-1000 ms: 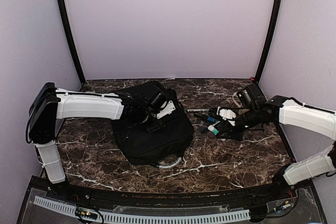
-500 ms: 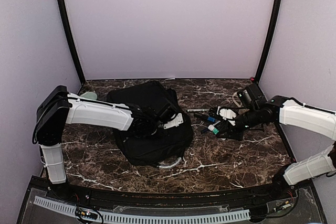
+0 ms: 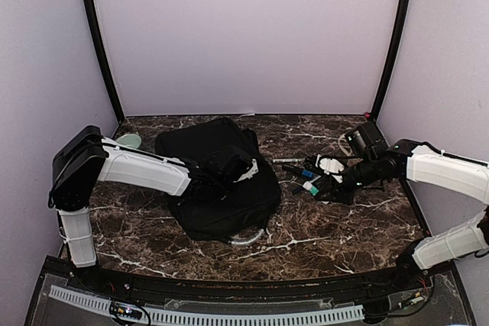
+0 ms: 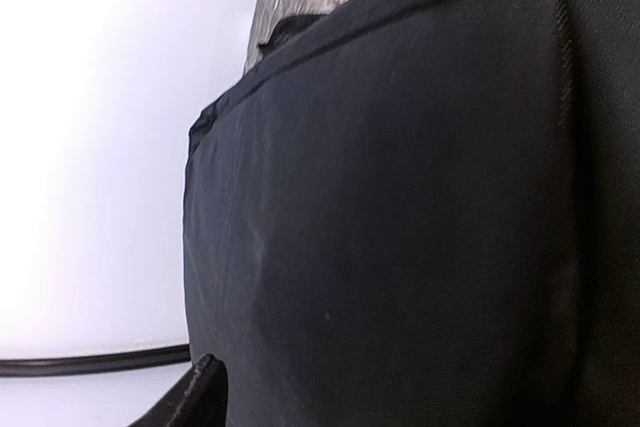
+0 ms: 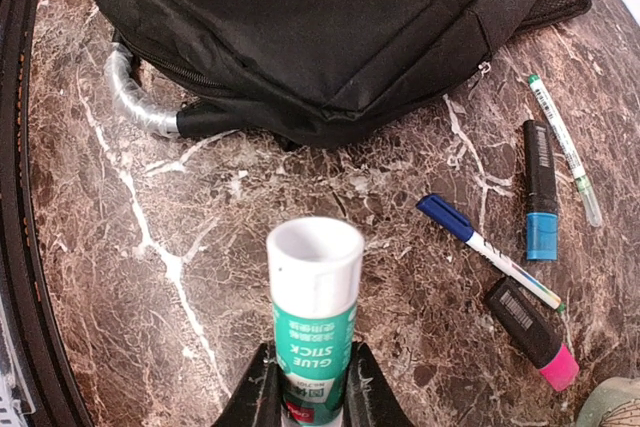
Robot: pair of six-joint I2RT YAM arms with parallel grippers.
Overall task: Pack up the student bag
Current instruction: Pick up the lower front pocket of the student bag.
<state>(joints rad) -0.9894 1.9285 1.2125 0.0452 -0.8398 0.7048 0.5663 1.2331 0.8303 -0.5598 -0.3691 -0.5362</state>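
Black fabric dominates the scene: the student bag (image 3: 221,188) lies flat on the brown marble surface (image 3: 336,227), a little toward 9 o'clock from the middle, with its pale grey loop handle (image 3: 248,237) curling out at the bag's 6 o'clock edge. The left fingers (image 3: 238,169) are down on the top of the bag, near its middle. The left wrist view is filled mostly by dark cloth, with only one dark fingertip showing at the lower edge. Whether these fingers are spread or closed, or grip any fabric, cannot be told.

At 3 o'clock from the bag, well apart from it, the right fingers (image 5: 310,392) are closed narrowly on a green and white glue stick (image 5: 314,297). They pinch its lower body from both sides, so that its white cap points toward the bag.

Loose writing things lie on the marble between the bag and the right arm:
- a pen with a blue cap (image 5: 470,239)
- a black marker with a blue end (image 5: 540,192)
- a thin pen with a green tip (image 5: 565,152)
- a black highlighter with a pink end (image 5: 530,332)

None of them touches the bag. A pale green round object (image 3: 128,140) sits at 10 o'clock from the bag, just beside the left arm.
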